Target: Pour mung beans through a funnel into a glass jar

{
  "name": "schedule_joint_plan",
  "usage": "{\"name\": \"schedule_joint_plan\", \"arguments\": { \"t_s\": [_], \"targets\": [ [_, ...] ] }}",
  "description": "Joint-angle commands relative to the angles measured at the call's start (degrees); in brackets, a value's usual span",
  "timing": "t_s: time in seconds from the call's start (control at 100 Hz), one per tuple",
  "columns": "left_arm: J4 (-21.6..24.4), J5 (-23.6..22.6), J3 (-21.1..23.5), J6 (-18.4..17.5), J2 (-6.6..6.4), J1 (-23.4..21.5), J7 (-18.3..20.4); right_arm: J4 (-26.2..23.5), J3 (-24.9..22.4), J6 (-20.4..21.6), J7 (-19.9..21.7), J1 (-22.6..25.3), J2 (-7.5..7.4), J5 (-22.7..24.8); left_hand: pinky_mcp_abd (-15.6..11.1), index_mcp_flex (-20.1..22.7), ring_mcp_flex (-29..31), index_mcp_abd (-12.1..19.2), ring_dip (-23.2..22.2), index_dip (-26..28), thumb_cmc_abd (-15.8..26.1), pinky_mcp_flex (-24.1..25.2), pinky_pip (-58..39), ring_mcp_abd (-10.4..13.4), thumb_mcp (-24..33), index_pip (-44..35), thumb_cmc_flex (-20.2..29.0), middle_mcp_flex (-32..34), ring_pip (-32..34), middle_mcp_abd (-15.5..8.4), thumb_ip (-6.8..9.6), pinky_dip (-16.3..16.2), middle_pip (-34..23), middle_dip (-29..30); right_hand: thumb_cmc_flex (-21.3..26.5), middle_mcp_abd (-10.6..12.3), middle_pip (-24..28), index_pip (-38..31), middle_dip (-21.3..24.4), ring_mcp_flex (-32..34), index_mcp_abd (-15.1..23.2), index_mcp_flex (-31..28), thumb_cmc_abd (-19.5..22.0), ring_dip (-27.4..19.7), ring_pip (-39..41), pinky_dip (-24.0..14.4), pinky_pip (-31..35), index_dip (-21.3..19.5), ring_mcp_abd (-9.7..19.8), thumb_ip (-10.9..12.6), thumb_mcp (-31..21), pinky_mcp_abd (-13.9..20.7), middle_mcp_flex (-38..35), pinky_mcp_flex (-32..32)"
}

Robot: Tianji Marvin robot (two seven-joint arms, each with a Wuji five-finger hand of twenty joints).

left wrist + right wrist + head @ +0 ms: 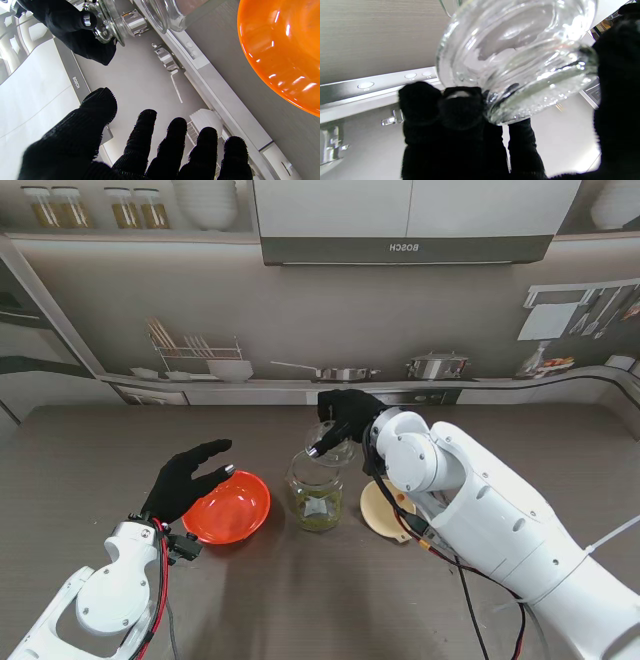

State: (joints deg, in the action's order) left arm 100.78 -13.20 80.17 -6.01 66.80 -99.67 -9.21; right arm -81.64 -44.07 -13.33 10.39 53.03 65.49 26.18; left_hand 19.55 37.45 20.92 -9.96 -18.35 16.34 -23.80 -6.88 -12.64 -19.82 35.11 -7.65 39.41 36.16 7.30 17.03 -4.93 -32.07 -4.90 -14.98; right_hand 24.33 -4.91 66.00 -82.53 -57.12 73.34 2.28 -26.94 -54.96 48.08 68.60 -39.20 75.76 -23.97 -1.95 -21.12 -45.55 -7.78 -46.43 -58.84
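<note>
A glass jar (pixel 316 502) stands mid-table with green mung beans in its lower part. Nothing rests on its mouth. My right hand (pixel 347 418) is shut on the jar's glass lid (pixel 333 442), tipped over the jar's mouth. In the right wrist view the lid is between my black fingers (pixel 460 110). The left wrist view shows the same lid (pixel 107 22) and the jar's rim (pixel 160 17). My left hand (pixel 188 480) hovers open, fingers spread, beside the orange bowl (pixel 228 508).
The orange bowl (pixel 282 50) sits left of the jar and looks empty. A cream round funnel (pixel 385 510) lies right of the jar, partly under my right forearm. A backdrop printed as a kitchen counter (pixel 300 385) lines the table's far edge.
</note>
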Motion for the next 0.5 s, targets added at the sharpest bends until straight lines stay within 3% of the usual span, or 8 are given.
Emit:
{"name": "schedule_joint_plan", "arguments": {
  "t_s": [0.0, 0.49],
  "targets": [
    [0.36, 0.24, 0.03, -0.23, 0.27, -0.19, 1.04, 0.61, 0.49, 0.6, 0.29, -0.34, 0.77, -0.26, -0.19, 0.43, -0.53, 0.71, -0.5, 0.33, 1.68, 0.88, 1.65, -0.21, -0.79, -0.08, 0.96, -0.81, -1.42, -0.2, 1.65, -0.87, 0.8, -0.22, 16.5, 3.7, -0.28, -5.28, 0.2, 2.56, 0.4, -3.73, 5.61, 0.73, 3.3, 0.66, 2.26, -0.66, 12.7, 5.07, -35.92, 1.06, -1.5, -1.66],
    [0.23, 0.26, -0.29, -0.24, 0.22, 0.0, 1.29, 5.59, 5.58, 2.1, -1.58, -3.21, 2.53, -1.81, -0.22, 0.51, -0.53, 0.68, -0.5, 0.35, 1.7, 0.9, 1.66, -0.26, -0.86, -0.11, 0.98, -0.8, -1.44, -0.29, 1.66, -0.87, 0.79, -0.22, 16.4, 3.88, -0.27, -5.24, -0.13, 2.55, 0.34, -3.44, 5.91, 0.64, 3.25, 0.84, 1.79, -0.85, 12.44, 5.02, -35.79, 0.81, -1.26, -1.44]
  ]
}}
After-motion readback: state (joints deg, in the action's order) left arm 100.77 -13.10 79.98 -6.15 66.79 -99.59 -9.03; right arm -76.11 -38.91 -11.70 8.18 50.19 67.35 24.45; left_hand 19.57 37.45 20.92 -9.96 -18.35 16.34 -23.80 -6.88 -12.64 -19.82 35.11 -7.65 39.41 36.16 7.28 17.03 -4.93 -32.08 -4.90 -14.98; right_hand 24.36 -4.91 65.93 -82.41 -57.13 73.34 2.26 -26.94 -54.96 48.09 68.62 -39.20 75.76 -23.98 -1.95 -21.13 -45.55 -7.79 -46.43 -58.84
